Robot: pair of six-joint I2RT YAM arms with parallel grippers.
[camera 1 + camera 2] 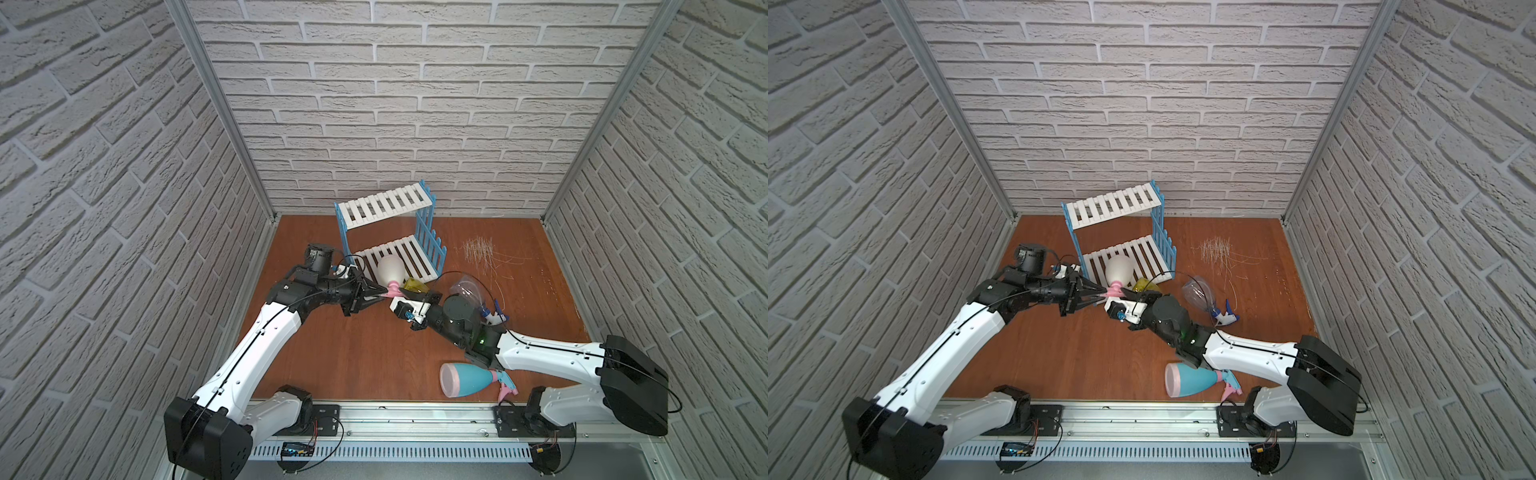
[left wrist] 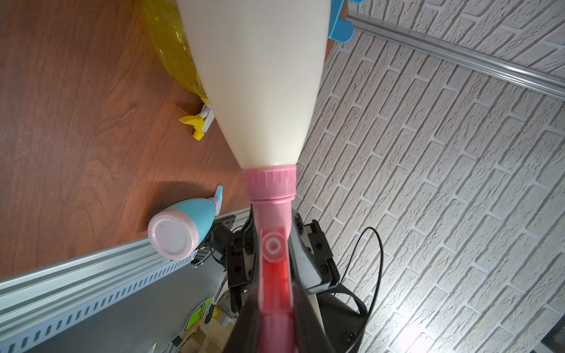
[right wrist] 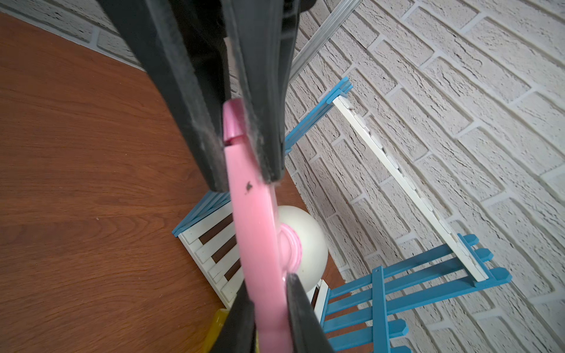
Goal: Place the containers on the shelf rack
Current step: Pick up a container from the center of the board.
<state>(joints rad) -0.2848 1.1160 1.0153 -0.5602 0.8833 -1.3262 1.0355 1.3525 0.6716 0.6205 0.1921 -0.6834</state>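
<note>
The cream-white container (image 1: 390,268) (image 1: 1119,268) hangs tilted, its round base over the front of the shelf rack's (image 1: 386,205) (image 1: 1113,203) lower tier. My left gripper (image 1: 384,294) (image 2: 275,321) is shut on its pink trigger head (image 2: 272,220). My right gripper (image 1: 401,294) (image 3: 269,311) is shut on the same pink trigger (image 3: 253,229) from the opposite side. The yellow container (image 1: 415,284) lies just behind my right gripper. On the floor lie the clear container (image 1: 469,291) and the teal container (image 1: 469,380).
The rack stands askew near the back wall, both tiers bare apart from the cream-white bottle's base. Thin white strands lie on the wooden floor to its right. A metal rail (image 1: 415,411) runs along the front edge, and brick-pattern walls enclose three sides.
</note>
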